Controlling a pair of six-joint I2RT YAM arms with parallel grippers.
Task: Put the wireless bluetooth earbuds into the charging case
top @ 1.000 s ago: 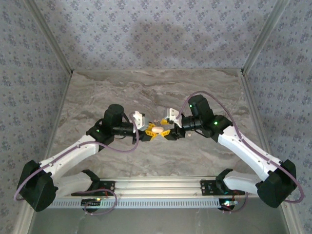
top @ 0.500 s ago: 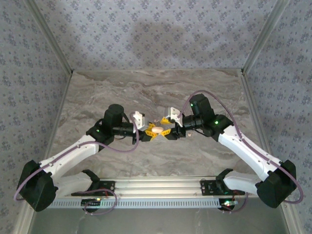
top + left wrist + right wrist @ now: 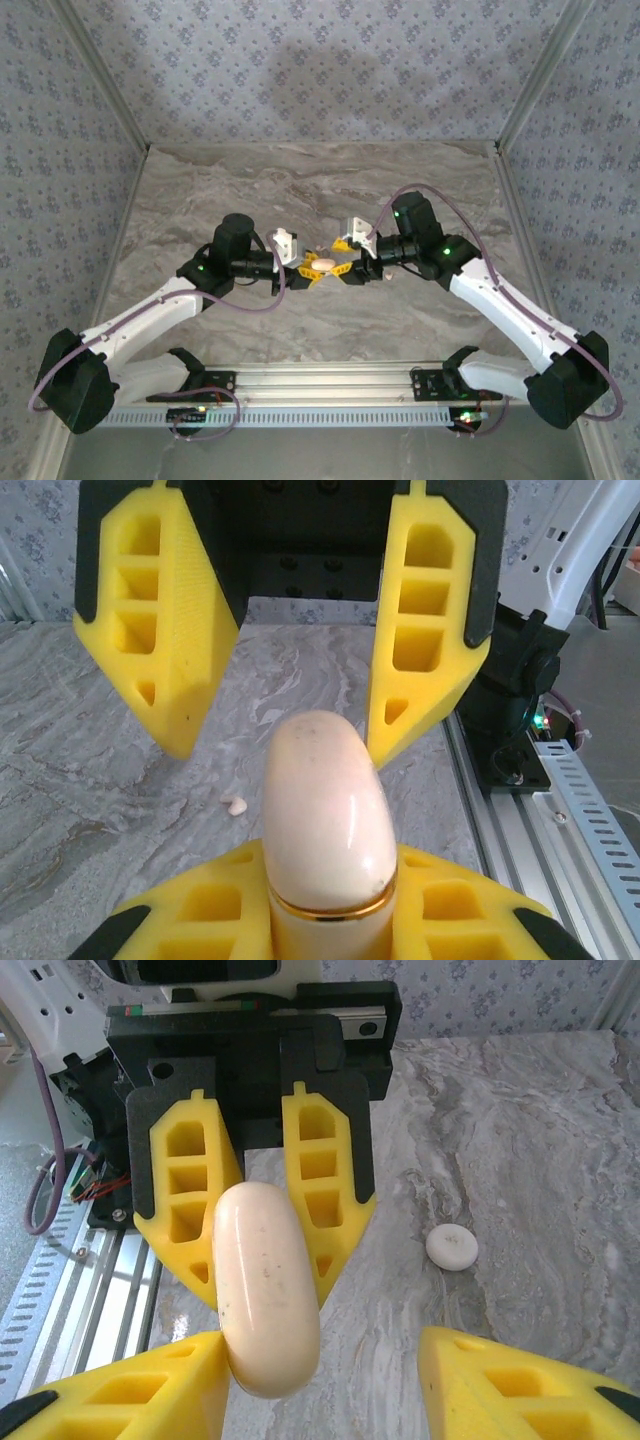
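From above, the left pincer [image 3: 311, 268] clamps the charging case [image 3: 322, 264] over the worktop [image 3: 300, 190]; the right pincer [image 3: 340, 260] stands open at its free end, holding nothing. Left wrist: an earbud [image 3: 235, 805] lies on the worktop. Right wrist: best centre the case between the jaws before closing.

Right gripper [image 3: 341, 258] — wrist sits rolled much as a second ago; one yellow finger [image 3: 342, 243] now shows on the far side — arm a touch further right.
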